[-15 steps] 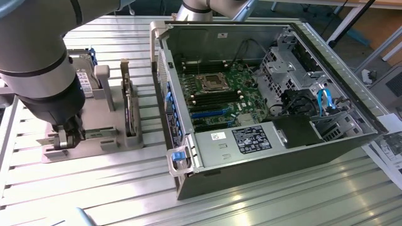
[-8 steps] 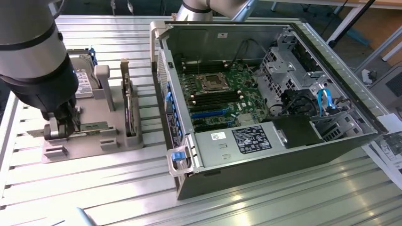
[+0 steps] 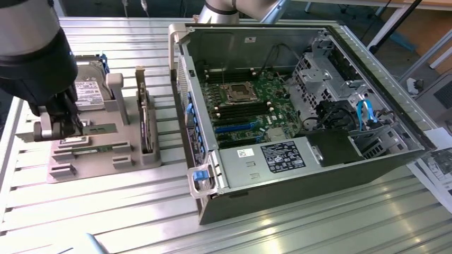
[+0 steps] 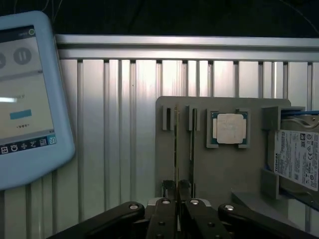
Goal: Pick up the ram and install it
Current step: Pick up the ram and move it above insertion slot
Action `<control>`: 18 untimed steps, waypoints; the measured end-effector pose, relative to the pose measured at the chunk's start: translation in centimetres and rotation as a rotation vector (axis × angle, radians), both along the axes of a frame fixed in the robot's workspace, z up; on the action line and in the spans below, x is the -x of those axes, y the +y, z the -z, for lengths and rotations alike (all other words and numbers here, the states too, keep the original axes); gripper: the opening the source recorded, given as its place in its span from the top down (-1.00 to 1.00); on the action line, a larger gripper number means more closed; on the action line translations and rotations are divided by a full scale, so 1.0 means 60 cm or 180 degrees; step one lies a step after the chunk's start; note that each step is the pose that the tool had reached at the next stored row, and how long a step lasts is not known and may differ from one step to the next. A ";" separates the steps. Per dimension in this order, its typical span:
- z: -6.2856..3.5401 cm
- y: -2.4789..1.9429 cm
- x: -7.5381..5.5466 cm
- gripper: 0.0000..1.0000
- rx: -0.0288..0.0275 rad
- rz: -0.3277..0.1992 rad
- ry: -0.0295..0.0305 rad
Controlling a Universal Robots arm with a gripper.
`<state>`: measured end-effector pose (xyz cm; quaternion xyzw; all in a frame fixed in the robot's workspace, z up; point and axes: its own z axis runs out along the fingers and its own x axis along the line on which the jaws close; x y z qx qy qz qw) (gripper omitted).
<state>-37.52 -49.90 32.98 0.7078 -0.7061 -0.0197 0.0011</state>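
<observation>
Gripper: black two-finger gripper [image 4: 177, 188] [image 3: 62, 127] low over grey plastic holder tray [image 4: 214, 169] [image 3: 106, 159].
Fingers [image 4: 167, 193]: drawn together, apparently pinching slim green ram stick [image 4: 176, 144], held edge-on clear of its slot.

At the frame's left the gripper [image 3: 65, 127] hangs low over a grey fixture tray [image 3: 92, 164] on the slatted table [image 3: 297, 233]. A hard drive [image 3: 90, 84] lies at the tray's upper end; an expansion card [image 3: 145, 124] stands on edge along its right side. An open computer case [image 3: 318, 191], motherboard [image 3: 247, 106] exposed, occupies the centre and right.
</observation>
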 end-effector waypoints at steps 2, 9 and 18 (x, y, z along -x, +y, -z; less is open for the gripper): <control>-0.017 0.0000 0.000 0.73 0.0000 0.0000 0.0000; -0.083 0.0000 0.000 0.73 0.0000 0.0000 0.0000; -0.160 0.0000 0.000 0.73 0.0000 0.0000 0.0000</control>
